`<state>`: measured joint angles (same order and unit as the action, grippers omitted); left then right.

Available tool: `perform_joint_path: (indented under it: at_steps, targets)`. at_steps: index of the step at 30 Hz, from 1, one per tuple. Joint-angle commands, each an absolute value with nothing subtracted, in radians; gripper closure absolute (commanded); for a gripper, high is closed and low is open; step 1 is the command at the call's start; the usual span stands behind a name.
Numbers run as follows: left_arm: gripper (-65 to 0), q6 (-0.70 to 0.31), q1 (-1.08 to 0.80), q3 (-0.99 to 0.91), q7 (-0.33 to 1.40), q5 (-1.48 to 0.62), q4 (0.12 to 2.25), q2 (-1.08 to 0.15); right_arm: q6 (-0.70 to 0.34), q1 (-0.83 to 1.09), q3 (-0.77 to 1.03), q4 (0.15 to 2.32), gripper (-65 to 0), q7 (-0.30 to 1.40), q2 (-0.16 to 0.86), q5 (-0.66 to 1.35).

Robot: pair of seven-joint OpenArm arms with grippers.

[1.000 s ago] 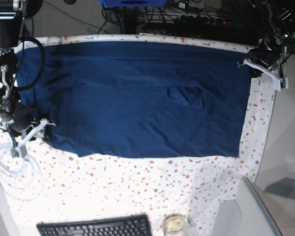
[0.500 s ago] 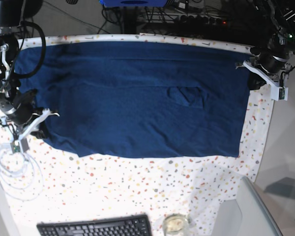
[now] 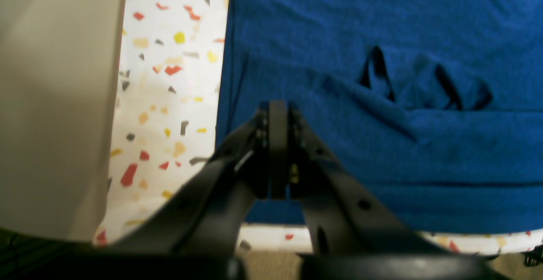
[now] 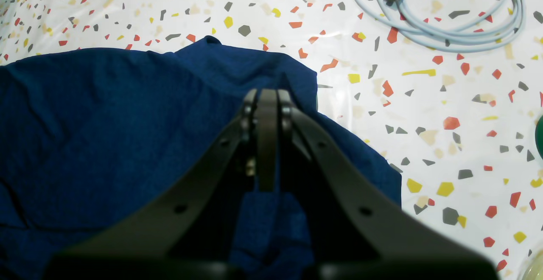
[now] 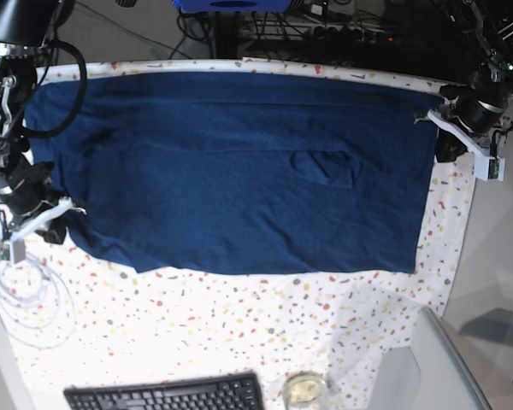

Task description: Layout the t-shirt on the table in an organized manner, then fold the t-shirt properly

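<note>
— Black keys first: what sits at the near edge of the bench (image 5: pixel 239 325)?

— A black computer keyboard (image 5: pixel 167 395), with a small clear glass jar (image 5: pixel 305 389) beside it, on the white cloth flecked red, orange, yellow and grey. A coiled pale grey cable (image 5: pixel 30 295) lies toward the near corner on the right arm's side.

— And the shirt?

— The large dark navy-blue fabric t-shirt (image 5: pixel 231 171) lies spread flat across the far half, reaching the far edge, with one small raised crease near its middle.

— The arms?

— The right end effector (image 4: pixel 263 97) is clenched but empty, above an edge of the shirt. The left end effector (image 3: pixel 278 110) is clenched too, over the shirt's opposite edge; whether it pinches fabric I cannot tell.
</note>
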<state>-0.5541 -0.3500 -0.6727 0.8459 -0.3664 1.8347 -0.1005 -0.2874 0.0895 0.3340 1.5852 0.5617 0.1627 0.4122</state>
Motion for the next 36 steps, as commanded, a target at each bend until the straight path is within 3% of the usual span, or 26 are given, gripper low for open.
perform_joint_path:
  at_steps: [1, 32, 36]
  targets:
    - [0.0, -0.558, -0.346, -0.676, 0.826, -0.375, 1.85, -0.11, -0.291, 0.074, 0.343, 1.604, -0.2, 0.536, 0.179, 0.421]
    - [0.0, -0.559, -0.377, -0.777, 0.826, -0.374, 1.821, -0.101, -0.295, 0.076, 0.332, 1.612, -0.2, 0.538, 0.174, 0.426]
    - [0.0, -0.559, -0.401, -0.768, 0.73, -0.374, 1.821, -0.101, -0.295, 0.056, 0.275, 1.606, -0.2, 0.538, 0.18, 0.421]
